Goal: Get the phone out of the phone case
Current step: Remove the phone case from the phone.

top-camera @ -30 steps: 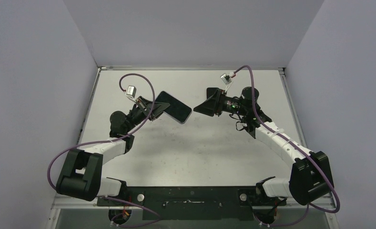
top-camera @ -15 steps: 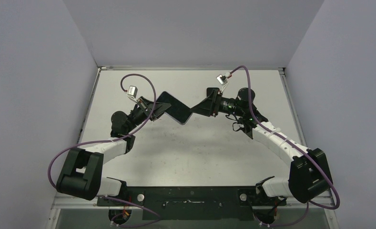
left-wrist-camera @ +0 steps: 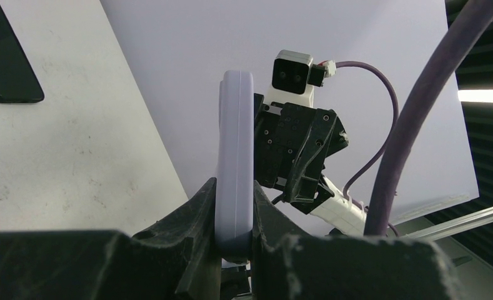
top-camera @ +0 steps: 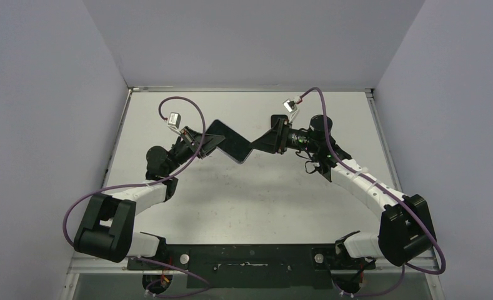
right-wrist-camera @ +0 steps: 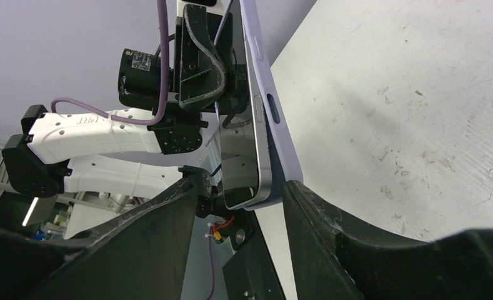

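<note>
Lavender phone case [left-wrist-camera: 234,137], with the phone [right-wrist-camera: 239,156] partly out of it, is held up off the desk [top-camera: 262,194], between the 2 arms. The left pincer [left-wrist-camera: 233,190] is pressed tight on 1 end of the case. The right pincer [right-wrist-camera: 242,182] straddles the opposite end with its jaws spread: 1 finger [right-wrist-camera: 169,212] stands clear of the screen side, while the other [right-wrist-camera: 318,212] seems to touch the case's back.
</note>
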`<action>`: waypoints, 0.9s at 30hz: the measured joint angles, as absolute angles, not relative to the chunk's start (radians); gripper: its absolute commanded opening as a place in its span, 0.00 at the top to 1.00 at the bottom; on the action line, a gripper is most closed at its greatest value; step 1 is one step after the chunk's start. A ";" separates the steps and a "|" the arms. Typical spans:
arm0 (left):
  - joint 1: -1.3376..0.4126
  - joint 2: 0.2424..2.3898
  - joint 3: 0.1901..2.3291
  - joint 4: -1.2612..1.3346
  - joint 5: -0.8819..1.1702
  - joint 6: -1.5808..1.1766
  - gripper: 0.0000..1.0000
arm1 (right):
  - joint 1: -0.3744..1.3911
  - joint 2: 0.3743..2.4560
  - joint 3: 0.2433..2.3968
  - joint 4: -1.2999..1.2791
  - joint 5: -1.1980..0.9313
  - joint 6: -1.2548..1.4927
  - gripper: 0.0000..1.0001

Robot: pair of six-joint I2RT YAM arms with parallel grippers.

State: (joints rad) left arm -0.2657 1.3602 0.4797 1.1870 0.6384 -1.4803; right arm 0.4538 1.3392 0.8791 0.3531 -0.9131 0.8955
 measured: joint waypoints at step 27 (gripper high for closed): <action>-0.307 1.359 0.463 1.191 0.493 -1.451 1.00 | 0.477 1.335 0.930 0.236 -0.928 0.860 0.50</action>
State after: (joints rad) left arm -0.3069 1.3594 0.4629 1.1912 0.4931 -1.4509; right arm 0.4770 1.3346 0.9298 0.2359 -0.9276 0.8604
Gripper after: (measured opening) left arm 0.151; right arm 0.496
